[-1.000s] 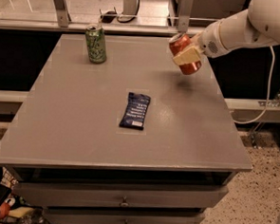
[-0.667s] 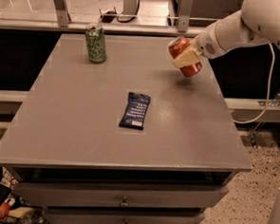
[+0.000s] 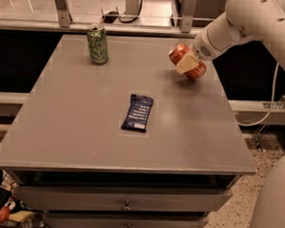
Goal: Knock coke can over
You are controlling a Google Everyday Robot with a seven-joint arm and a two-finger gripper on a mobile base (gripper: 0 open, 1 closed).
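Over the last second my gripper (image 3: 186, 63), clamped on the coke can (image 3: 199, 71), has tipped it lower toward the counter's (image 3: 84, 117) far right, so I judge it nearly laid on its side.

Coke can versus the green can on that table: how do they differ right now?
Colour: the coke can is red; the green can is green and patterned.
Pose: the coke can leans steeply; the green can stands upright on the table.
Contact: the gripper is clamped on the coke can; nothing touches the green can, which stands alone near the other back corner.
Shared: both are drink cans of similar size.
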